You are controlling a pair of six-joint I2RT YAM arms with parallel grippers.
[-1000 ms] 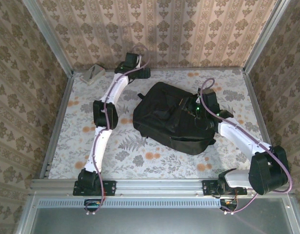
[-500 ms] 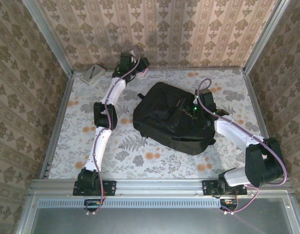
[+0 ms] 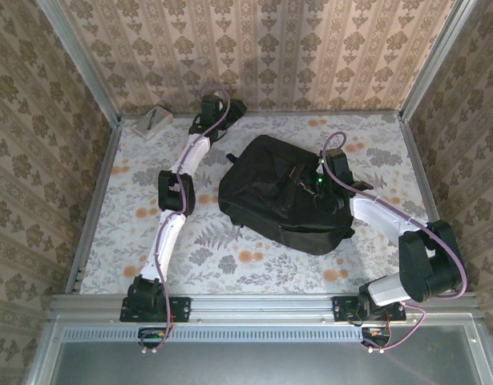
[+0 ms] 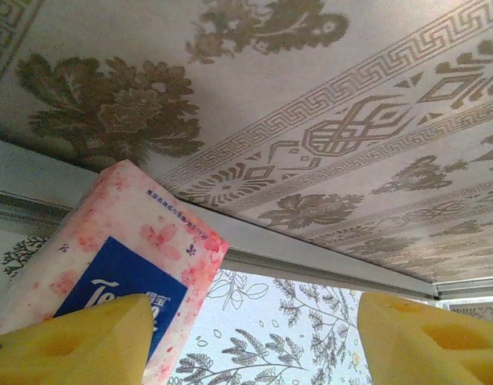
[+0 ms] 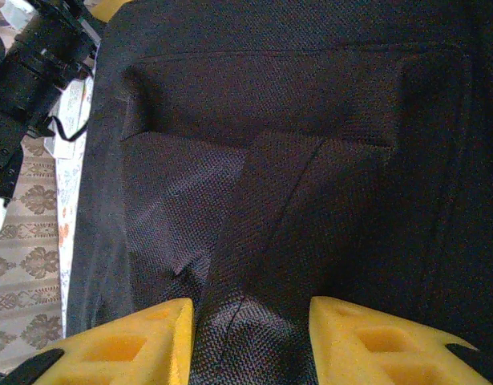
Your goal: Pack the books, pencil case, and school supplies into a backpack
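Observation:
The black backpack [image 3: 270,200] lies flat in the middle of the table. My right gripper [image 3: 320,186] sits on its right side. In the right wrist view a raised fold of the backpack's fabric [image 5: 310,120] fills the gap of my right gripper [image 5: 250,321] and touches both yellow fingers. My left gripper [image 3: 220,111] is at the table's far edge by the wall. In the left wrist view a pink-white packet with a blue square [image 4: 126,241] leans against the left finger [image 4: 78,341]. My left gripper [image 4: 254,321] stands open, with bare table between the packet and the right finger [image 4: 430,341].
A flat grey item [image 3: 152,123] lies in the back left corner. Metal frame rails [image 3: 94,208] and patterned walls close the table on three sides. A black link of the left arm [image 5: 30,72] shows beyond the backpack's edge in the right wrist view.
The left gripper shifted slightly along the back edge and its jaws narrowed a little. The right arm's elbow swung in towards the backpack, while its gripper stayed on the fabric.

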